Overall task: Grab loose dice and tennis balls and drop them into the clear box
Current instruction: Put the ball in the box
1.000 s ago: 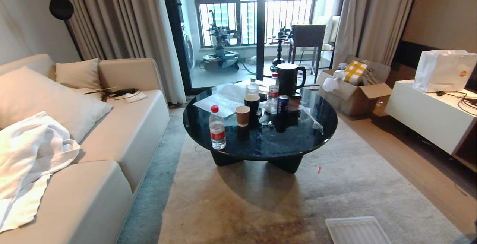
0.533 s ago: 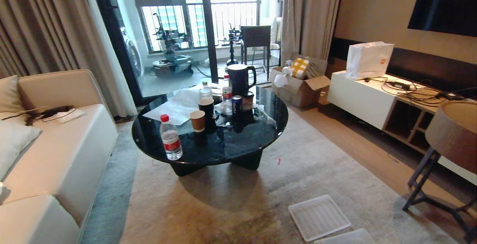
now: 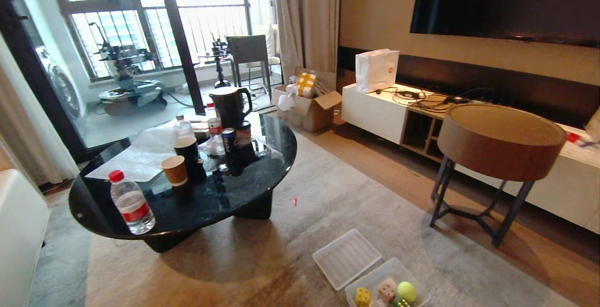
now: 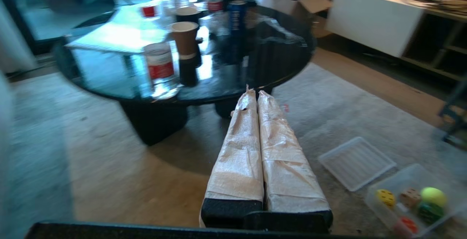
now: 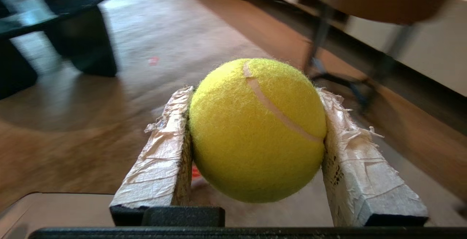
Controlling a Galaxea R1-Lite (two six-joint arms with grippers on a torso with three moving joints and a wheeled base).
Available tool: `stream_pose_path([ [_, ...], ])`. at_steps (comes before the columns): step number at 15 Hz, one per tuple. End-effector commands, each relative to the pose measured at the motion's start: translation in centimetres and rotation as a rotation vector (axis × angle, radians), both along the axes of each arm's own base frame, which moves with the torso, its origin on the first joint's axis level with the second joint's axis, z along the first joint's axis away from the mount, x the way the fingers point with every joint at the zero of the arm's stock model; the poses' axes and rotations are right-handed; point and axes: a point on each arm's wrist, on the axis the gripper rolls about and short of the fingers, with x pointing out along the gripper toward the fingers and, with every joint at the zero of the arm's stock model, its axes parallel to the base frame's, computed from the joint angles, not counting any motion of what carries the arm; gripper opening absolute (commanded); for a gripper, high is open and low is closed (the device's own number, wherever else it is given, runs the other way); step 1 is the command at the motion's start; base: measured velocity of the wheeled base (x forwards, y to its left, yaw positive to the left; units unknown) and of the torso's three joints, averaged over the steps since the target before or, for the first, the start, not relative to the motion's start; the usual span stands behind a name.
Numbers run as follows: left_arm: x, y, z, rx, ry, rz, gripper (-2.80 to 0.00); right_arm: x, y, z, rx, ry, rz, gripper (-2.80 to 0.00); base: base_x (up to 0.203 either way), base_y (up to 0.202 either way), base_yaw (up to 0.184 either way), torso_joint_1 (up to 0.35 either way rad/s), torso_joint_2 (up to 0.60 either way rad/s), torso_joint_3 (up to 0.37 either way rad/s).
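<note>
Landmark: clear box (image 3: pixel 412 282), on the rug right of the flat lid (image 3: pixel 346 258).
Left gripper (image 4: pixel 254 96): fingers pressed together, empty; box lies to its right.
Right gripper (image 5: pixel 255 96): clamped on a tennis ball (image 5: pixel 257 129); box hidden in its view.
Box contents: yellow die (image 3: pixel 362 296), tan die (image 3: pixel 387 289), another ball (image 3: pixel 406 291).

Left gripper (image 4: pixel 257 95): two long tapered fingers (image 4: pixel 240 158) wrapped in crinkled off-white tape, black mounts at base, black bar behind. Right gripper (image 5: pixel 255 137): same tape-wrapped fingers (image 5: pixel 164 158), wrap frayed at edges, dark speckling on inner face, black base blocks.
</note>
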Motion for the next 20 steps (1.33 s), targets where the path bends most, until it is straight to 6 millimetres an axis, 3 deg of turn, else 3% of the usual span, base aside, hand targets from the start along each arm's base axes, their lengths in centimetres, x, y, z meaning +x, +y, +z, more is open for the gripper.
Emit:
stream_pose_path([
  [1, 0.0, 0.0, 0.0, 0.0, 0.0, 0.0, -2.8, 0.02, 0.0, -0.09, -0.001, 0.005, 0.001, -2.8, -0.001, 0.01, -0.164, 0.002, 0.0, 0.003],
  [10, 0.0, 0.0, 0.0, 0.0, 0.0, 0.0, -2.8, 0.02, 0.0, -0.09, -0.004, 0.005, 0.002, -2.8, 0.0, 0.01, -0.15, 0.001, 0.0, 0.003],
  [20, 0.0, 0.0, 0.0, 0.0, 0.0, 0.0, -2.8, 0.02, 0.0, -0.09, -0.002, 0.005, 0.001, -2.8, 0.0, 0.0, 0.0, 0.001, 0.0, -0.094],
])
